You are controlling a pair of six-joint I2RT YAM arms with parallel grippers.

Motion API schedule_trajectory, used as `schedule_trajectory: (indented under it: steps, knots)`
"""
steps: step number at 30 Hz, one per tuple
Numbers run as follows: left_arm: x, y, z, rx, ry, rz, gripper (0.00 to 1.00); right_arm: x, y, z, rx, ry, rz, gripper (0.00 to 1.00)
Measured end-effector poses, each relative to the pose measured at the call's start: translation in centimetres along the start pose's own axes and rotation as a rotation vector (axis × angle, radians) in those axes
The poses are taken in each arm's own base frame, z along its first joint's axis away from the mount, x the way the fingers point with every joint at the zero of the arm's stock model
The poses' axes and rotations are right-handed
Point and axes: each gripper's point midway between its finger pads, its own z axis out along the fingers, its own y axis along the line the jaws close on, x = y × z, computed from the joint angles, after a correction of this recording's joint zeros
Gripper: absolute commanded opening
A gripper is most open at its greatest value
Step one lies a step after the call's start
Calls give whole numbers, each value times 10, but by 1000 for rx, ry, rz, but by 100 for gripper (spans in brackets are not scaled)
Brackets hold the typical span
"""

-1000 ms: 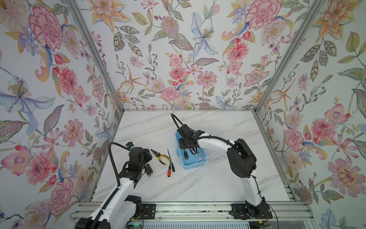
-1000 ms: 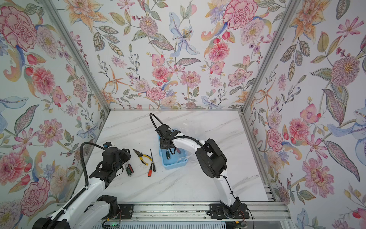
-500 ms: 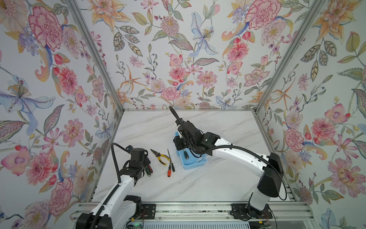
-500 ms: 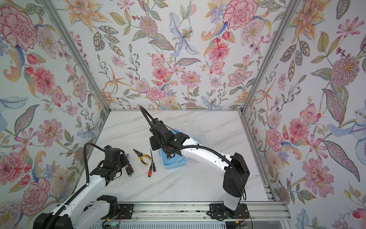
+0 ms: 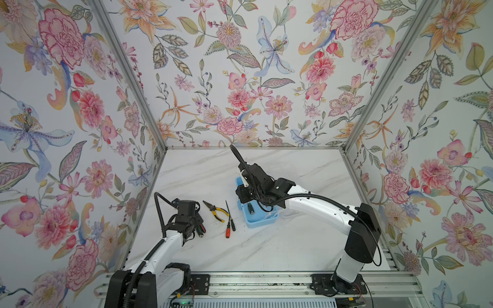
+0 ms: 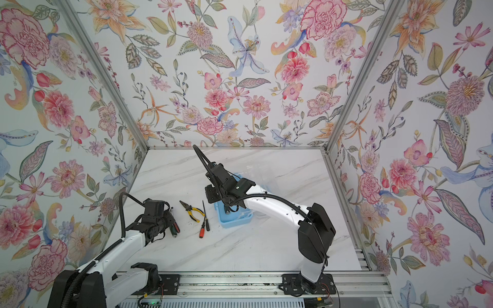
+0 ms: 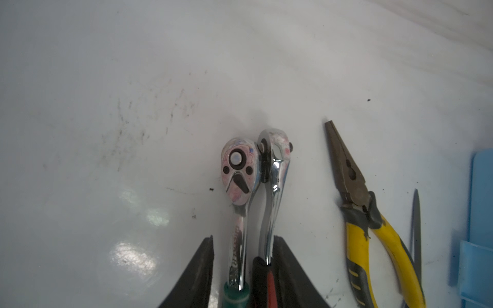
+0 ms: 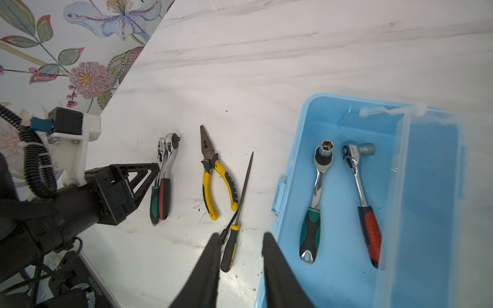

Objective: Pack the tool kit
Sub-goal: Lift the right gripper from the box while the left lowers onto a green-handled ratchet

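The tool kit, a light-blue box [image 5: 262,222] [image 6: 234,222] [image 8: 289,165], stands open, its clear lid [image 8: 432,165] raised. Two ratchets lie inside, one green-handled [image 8: 310,229], one red-handled [image 8: 369,229]. Left of it on the table lie yellow pliers [image 5: 216,211] [image 6: 192,212] [image 7: 357,240] [image 8: 206,184] and two screwdrivers [image 5: 228,232] [image 6: 202,230], one black and yellow [image 8: 229,250]. Further left, two more ratchets [image 7: 240,170] [image 8: 164,165] lie side by side. My left gripper [image 7: 244,240] [image 8: 156,173] straddles their shafts, one finger touching, a small gap at the other. My right gripper [image 8: 241,236] hangs open and empty above the box's left edge.
The white marble table [image 5: 266,245] is boxed in by floral walls on three sides, the left wall [image 8: 53,53] close behind the left arm. The right arm's elbow [image 5: 362,234] juts out at the right. A metal rail [image 5: 253,282] runs along the front edge.
The left gripper's jaws have narrowed round the two ratchets on the table. The right arm's elbow has swung out to the right while its gripper stayed over the box's left side.
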Motion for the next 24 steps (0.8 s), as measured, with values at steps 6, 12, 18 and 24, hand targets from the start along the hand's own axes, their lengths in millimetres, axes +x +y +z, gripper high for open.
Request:
schedule_trajectory:
  steps: [6,12,18,24]
  knots:
    - [8,10,7,-30,29,-7,39,2,5,13,-69,24,7,29]
    - [12,9,13,-25,48,-6,37,15,23,34,-206,88,7,29]
    - [8,8,19,-23,38,-15,35,37,42,53,-336,172,17,29]
    - [4,6,24,-18,22,-11,29,65,50,78,-418,272,49,29]
